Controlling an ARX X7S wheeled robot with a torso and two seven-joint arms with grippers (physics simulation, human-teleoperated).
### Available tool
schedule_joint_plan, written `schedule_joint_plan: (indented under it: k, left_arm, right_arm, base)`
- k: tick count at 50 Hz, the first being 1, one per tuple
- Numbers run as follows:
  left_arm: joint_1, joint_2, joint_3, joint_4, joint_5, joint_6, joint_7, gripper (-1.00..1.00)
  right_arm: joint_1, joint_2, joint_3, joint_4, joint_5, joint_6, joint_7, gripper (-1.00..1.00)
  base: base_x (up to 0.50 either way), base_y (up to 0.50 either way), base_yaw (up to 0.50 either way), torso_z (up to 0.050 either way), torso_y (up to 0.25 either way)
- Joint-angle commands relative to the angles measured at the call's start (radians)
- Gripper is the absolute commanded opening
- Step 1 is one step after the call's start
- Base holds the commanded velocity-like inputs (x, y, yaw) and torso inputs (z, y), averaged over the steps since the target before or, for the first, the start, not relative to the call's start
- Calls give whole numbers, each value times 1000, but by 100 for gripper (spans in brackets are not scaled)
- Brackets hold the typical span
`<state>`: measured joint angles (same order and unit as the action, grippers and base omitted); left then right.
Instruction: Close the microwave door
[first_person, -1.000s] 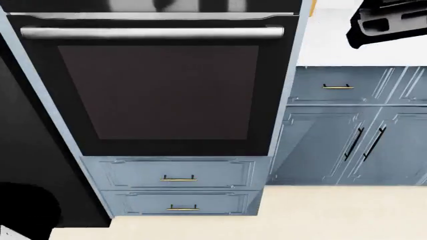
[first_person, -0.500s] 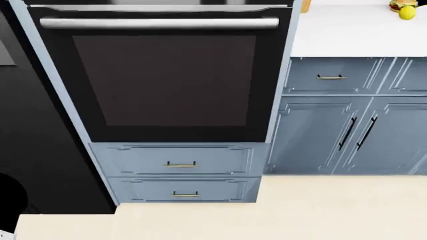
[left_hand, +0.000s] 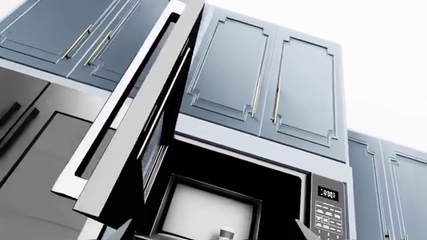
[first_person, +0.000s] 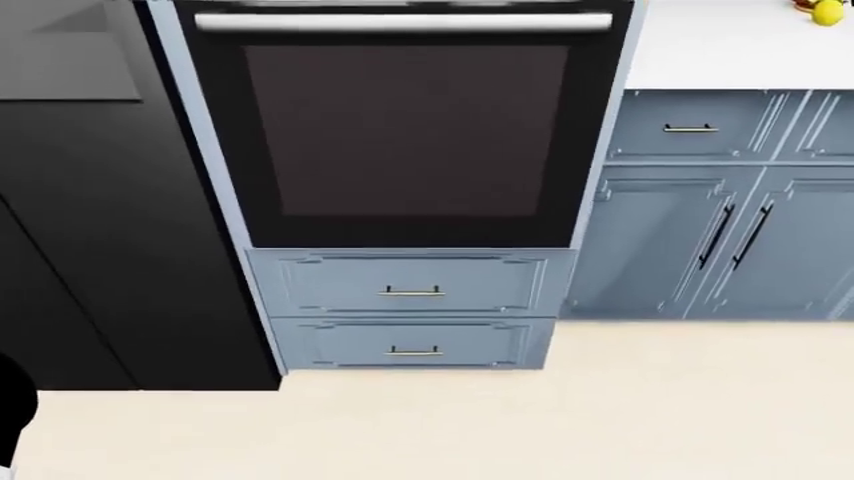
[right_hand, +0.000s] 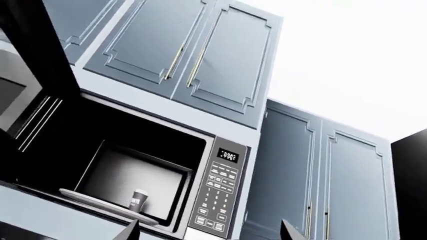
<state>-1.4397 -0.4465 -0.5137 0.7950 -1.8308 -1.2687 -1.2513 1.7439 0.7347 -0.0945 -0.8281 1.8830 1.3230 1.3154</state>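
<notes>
The microwave (left_hand: 253, 200) is built in under blue upper cabinets, and both wrist cameras look up at it. Its door (left_hand: 133, 140) stands swung out wide, seen edge-on in the left wrist view and as a dark slab (right_hand: 30, 75) in the right wrist view. A small cup (right_hand: 139, 199) stands inside the cavity. The keypad (right_hand: 220, 195) is on the microwave's right side. My left gripper (left_hand: 213, 232) is open below the cavity, clear of the door. My right gripper (right_hand: 208, 232) is open below the keypad, touching nothing. The head view shows neither the microwave nor the grippers.
The head view looks down on a black wall oven (first_person: 400, 130) with a steel handle (first_person: 400, 22) and two blue drawers (first_person: 411, 290) under it. Blue base cabinets (first_person: 721, 230) and a white counter (first_person: 734, 40) with a lemon (first_person: 827, 12) are at right, a black panel (first_person: 107, 250) at left.
The head view has shifted: the oven has slid rightward and upward in the picture, more floor shows, and the dark shape at upper right has left the view.
</notes>
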Motion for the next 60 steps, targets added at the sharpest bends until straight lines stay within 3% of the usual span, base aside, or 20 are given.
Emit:
schedule_joint_plan:
  k: [1, 18, 60]
  left_arm:
    - [1, -10, 8, 3, -4, 16, -4, 100]
    - [13, -14, 15, 9, 5, 30, 7, 100]
    - [17, -40, 43, 13, 5, 73, 5, 100]
  right_arm:
    - [15, 10, -14, -8, -2, -2, -4, 100]
    - [15, 16, -21, -22, -21, -7, -23, 100]
    - [41, 37, -49, -34, -34, -30, -39, 100]
  base:
    - [-207, 500, 0, 0, 0]
    - [-160, 500, 0, 0, 0]
    - [0, 500, 0, 0, 0]
